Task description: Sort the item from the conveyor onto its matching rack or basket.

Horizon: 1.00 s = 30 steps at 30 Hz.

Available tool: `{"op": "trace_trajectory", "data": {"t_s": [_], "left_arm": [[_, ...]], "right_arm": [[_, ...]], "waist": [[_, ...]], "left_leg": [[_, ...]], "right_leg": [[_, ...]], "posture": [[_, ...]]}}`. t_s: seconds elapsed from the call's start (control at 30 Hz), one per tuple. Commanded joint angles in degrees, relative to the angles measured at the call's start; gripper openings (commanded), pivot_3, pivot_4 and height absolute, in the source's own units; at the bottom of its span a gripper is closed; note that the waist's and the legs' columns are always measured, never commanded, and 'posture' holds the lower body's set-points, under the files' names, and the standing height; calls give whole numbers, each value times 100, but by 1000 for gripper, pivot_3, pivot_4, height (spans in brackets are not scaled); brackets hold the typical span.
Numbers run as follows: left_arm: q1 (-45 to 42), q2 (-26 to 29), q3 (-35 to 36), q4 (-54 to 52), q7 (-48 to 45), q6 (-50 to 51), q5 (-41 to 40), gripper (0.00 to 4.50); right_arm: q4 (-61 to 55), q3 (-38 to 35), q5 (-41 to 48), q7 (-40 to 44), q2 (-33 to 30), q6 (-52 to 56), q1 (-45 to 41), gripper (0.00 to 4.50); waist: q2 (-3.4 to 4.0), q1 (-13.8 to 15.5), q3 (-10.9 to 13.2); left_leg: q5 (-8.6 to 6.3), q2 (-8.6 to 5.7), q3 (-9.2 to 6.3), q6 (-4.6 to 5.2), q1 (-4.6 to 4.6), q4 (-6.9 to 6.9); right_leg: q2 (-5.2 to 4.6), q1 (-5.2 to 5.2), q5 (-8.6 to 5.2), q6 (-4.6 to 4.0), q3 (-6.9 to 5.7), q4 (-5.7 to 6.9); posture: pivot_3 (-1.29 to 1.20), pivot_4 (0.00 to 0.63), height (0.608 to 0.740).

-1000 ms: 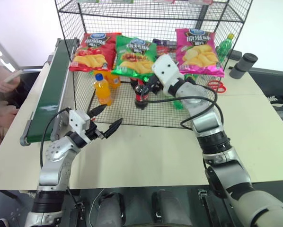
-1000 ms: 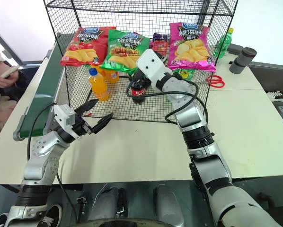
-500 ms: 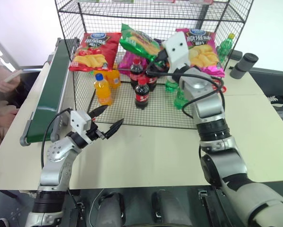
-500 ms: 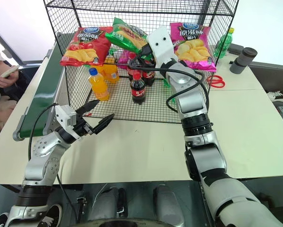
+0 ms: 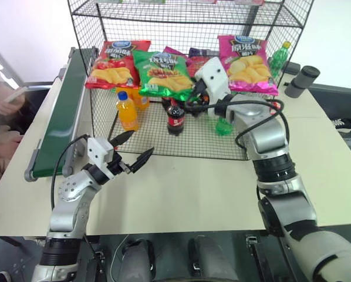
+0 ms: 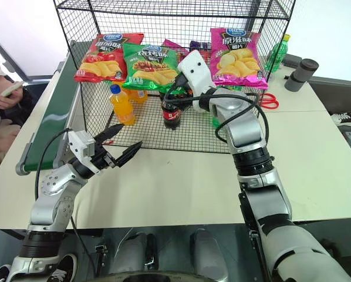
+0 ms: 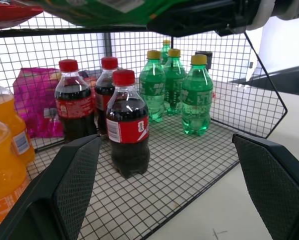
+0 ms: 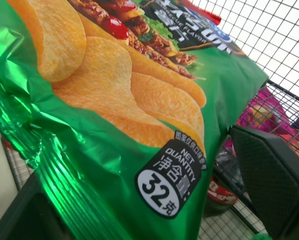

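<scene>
Green chip bag (image 5: 164, 72) lies on the rack's (image 5: 269, 17) middle tier, between the red chip bag (image 5: 118, 63) and the pink chip bag (image 5: 247, 56), its long axis running from the tier's front edge back and up, logo end farthest from me. My right jaws (image 5: 194, 94) sit at its lower right corner, right against the front edge. In the right wrist view the foil fills the space between my spread fingers (image 8: 272, 175), and I cannot tell whether they pinch it or merely flank it; I judge the bag is resting on the wire and I am still shifting it into place.

Just under that hand stand cola bottles (image 5: 175, 117), with green bottles (image 7: 197, 95) to the right and orange bottles (image 5: 126, 110) to the left, so dropping my wrist risks knocking caps. My left jaws (image 5: 130, 147) hover released over the surface near the conveyor (image 5: 61, 111), well apart from the bag.
</scene>
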Motion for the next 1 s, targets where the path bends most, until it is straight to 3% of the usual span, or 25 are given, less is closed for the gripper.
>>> {"op": "trace_trajectory", "data": {"t_s": [0.03, 0.23, 0.37, 0.7, 1.0], "left_arm": [[-20, -33, -34, -174, -7, -28, -38, 4500], [-57, -65, -55, -173, -16, 10, -81, 4500], [-107, -151, -66, -293, -3, 135, -213, 4500], [-707, -431, -214, -1238, 172, 1137, -1305, 4500], [-1617, -919, -384, -694, 549, 827, -755, 4500]], "right_arm": [[-110, -482, 456, -247, 173, 529, -365, 4232], [367, -545, 412, -627, 216, 513, -662, 4232], [1030, -302, -136, -1038, 45, -55, -889, 4232], [892, -109, -203, -1005, 88, -225, -686, 4232], [954, 113, -560, -1128, 26, -513, -583, 4232]], "waist": [[0, 1, 0], [0, -2, 0], [0, -8, 0], [0, 4, 0], [0, -13, 0]], "left_leg": [[0, 0, 0, 0, 0, 0], [0, 0, 0, 0, 0, 0], [0, -2, 1, 0, 0, 0], [0, -1, -1, 0, -14, 0], [1, -4, -3, -2, -14, 2]], "right_leg": [[0, 0, 0, 0, 0, 0], [0, -1, 0, 0, 0, 0], [0, -2, 0, 0, 1, 0], [0, -12, 0, 1, 2, 0], [9, -11, 1, 2, 4, -1]], "posture": [[0, 150, 740], [0, 150, 740], [0, 150, 740], [0, 150, 740], [0, 150, 740]]}}
